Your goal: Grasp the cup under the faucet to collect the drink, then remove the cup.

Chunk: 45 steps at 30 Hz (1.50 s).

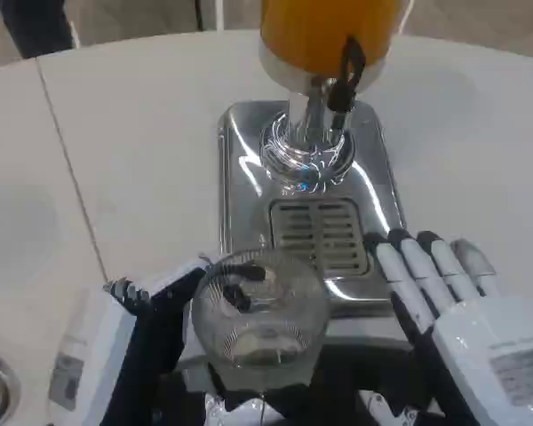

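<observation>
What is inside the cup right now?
The clear cup, held by the left hand, looks empty; only the hand's dark fingers show through the glass. A thin residue can't be ruled out.

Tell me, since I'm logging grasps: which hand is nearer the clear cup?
Left. The left hand grips the clear cup from its left side, fingers wrapped around it. The right hand lies flat and open to the cup's right, apart from it, fingers over the drip tray's corner.

Left hand point(164, 324) fingers curled in grip; right hand point(453, 302) flat, fingers extended.
</observation>
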Motion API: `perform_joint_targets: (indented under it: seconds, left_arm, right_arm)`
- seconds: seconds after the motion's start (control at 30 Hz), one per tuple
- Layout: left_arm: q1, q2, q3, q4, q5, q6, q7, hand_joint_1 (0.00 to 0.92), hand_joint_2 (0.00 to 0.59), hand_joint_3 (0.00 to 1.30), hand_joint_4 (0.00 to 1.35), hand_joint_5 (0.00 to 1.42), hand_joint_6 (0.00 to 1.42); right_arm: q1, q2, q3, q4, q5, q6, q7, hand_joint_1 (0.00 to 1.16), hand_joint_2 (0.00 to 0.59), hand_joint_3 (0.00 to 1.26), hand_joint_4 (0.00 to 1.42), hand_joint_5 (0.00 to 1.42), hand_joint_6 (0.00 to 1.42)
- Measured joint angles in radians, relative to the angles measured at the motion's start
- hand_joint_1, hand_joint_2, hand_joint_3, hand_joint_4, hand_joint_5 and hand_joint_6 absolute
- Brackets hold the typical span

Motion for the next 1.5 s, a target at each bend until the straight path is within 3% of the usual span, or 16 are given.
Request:
perform_joint_targets:
  seconds: [0.33, 0.5, 0.7, 0.87, 1.0, 1.23, 1.5]
  left_arm:
    - [-0.006, -0.005, 0.004, 0.001, -0.001, 0.008, -0.014, 0.548, 0.098, 1.08, 1.11, 1.42, 1.42]
    - [-0.034, -0.03, 0.002, 0.028, 0.013, 0.034, -0.011, 0.548, 0.098, 1.08, 1.11, 1.42, 1.42]
    - [-0.173, -0.073, -0.026, 0.19, 0.096, 0.105, 0.042, 0.548, 0.098, 1.08, 1.11, 1.42, 1.42]
    - [-0.327, -0.112, -0.053, 0.326, 0.123, 0.188, 0.114, 0.548, 0.098, 1.08, 1.11, 1.42, 1.42]
    - [-0.422, -0.111, -0.087, 0.428, 0.159, 0.217, 0.175, 0.548, 0.098, 1.08, 1.11, 1.42, 1.42]
    - [-0.535, -0.126, -0.14, 0.596, 0.151, 0.264, 0.221, 0.548, 0.098, 1.08, 1.11, 1.42, 1.42]
    - [-0.668, -0.168, -0.18, 0.79, 0.112, 0.292, 0.274, 0.548, 0.097, 1.08, 1.11, 1.42, 1.42]
  right_arm:
    - [0.009, 0.03, 0.0, -0.009, -0.017, 0.02, 0.003, 0.44, 0.487, 0.0, 0.0, 0.0, 0.0]
    - [0.03, 0.068, -0.012, -0.037, -0.04, 0.051, 0.003, 0.44, 0.49, 0.0, 0.0, 0.0, 0.0]
    - [0.101, 0.093, -0.054, -0.078, -0.045, 0.075, -0.001, 0.45, 0.493, 0.0, 0.0, 0.0, 0.0]
    - [0.173, 0.102, -0.064, -0.119, -0.036, 0.069, -0.002, 0.46, 0.498, 0.0, 0.0, 0.0, 0.0]
    - [0.195, 0.115, -0.062, -0.136, -0.039, 0.059, -0.002, 0.46, 0.499, 0.0, 0.0, 0.0, 0.0]
    - [0.187, 0.144, -0.042, -0.155, -0.071, 0.054, 0.032, 0.47, 0.5, 0.0, 0.0, 0.0, 0.0]
    - [0.134, 0.147, -0.044, -0.153, -0.076, 0.054, 0.104, 0.48, 0.501, 0.0, 0.0, 0.0, 0.0]
